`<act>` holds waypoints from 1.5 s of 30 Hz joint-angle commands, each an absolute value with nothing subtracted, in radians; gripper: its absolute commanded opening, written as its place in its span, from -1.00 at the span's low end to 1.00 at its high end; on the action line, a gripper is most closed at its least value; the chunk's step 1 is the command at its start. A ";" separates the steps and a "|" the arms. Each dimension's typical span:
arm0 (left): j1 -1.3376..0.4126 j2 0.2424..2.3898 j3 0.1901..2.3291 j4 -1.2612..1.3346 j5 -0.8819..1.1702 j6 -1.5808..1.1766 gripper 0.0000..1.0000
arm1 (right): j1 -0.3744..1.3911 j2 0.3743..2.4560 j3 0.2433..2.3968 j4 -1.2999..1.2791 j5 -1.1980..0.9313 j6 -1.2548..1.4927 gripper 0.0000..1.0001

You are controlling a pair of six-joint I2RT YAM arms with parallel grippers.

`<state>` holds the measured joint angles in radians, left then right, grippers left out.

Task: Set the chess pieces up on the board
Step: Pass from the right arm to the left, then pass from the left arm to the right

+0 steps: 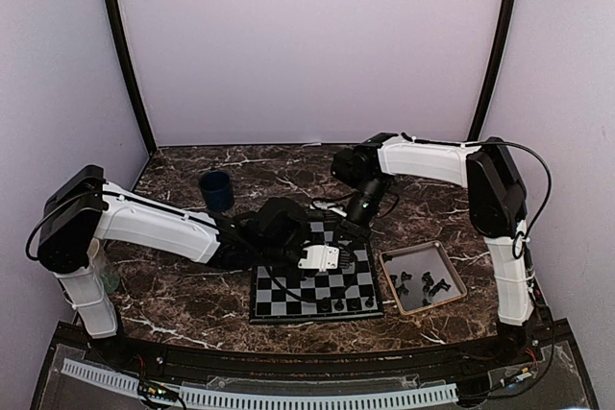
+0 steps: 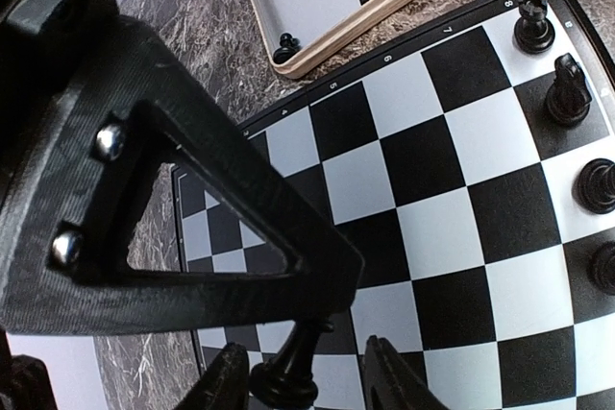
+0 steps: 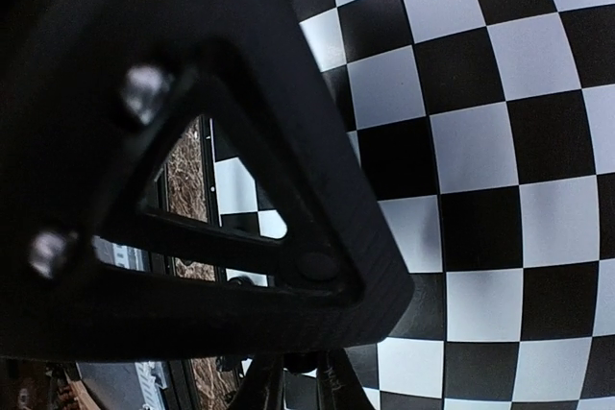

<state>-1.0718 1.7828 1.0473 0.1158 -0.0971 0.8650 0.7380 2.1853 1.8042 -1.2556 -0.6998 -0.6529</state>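
**Chess set-up, mid-placement.** Over the chessboard [image 2: 442,151], the left gripper [image 2: 314,379] hovered low with its jaws partly open. A tilted dark chess piece [image 2: 291,370] stood between its fingers [image 2: 229,383]. We saw a gap on one side of the piece and could not tell whether the other finger touched it, so we judged it straddled, not clamped.

Four placed pieces [image 2: 567,91] lined one edge of the board in the left wrist view. The spare chess pieces [image 1: 423,283] lay in the tan-rimmed tray [image 2: 384,14], just beside the board on the marble-patterned table [image 1: 192,309].

The right gripper [image 1: 354,221] hung over the board's far edge with its jaws slightly open. Its own camera was too dark at the fingertips for us to say whether anything was pinched there.

We judged the pieces to be light, hard and smooth, narrow at the waist, and quick to topple or skid on the slick squares. The safest hold, in our view, was from above on the stem just over the base. It called for a gentle squeeze with the piece kept upright, since a tilted one could flick out of the jaws.
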 commanded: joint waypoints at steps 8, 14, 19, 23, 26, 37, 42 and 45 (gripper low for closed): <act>-1.095 1.807 1.066 0.172 -0.172 0.910 -0.31 | 0.754 2.197 1.819 -1.280 -0.724 -0.656 -0.78; -1.098 1.817 1.070 0.174 -0.187 0.911 -0.52 | 0.756 2.194 1.819 -1.283 -0.728 -0.656 -0.78; -1.098 1.810 1.075 0.167 -0.201 0.880 -0.65 | 0.756 2.155 1.808 -1.278 -0.714 -0.651 -0.75; -1.096 1.792 1.070 0.167 -0.195 0.828 -0.69 | 0.742 2.073 1.765 -1.253 -0.683 -0.638 -0.61; -1.089 1.781 1.068 0.165 -0.186 0.775 -0.71 | 0.700 2.006 1.747 -1.231 -0.674 -0.616 -0.48; -1.040 1.692 1.033 0.282 -0.088 0.309 -0.71 | 0.520 1.742 1.664 -0.952 -0.712 -0.446 -0.34; -1.025 1.664 0.999 0.391 -0.059 0.185 -0.69 | 0.504 1.725 1.633 -0.821 -0.791 -0.294 -0.27; -1.020 1.654 0.990 0.425 -0.049 0.153 -0.68 | 0.508 1.757 1.638 -0.807 -0.894 -0.248 -0.25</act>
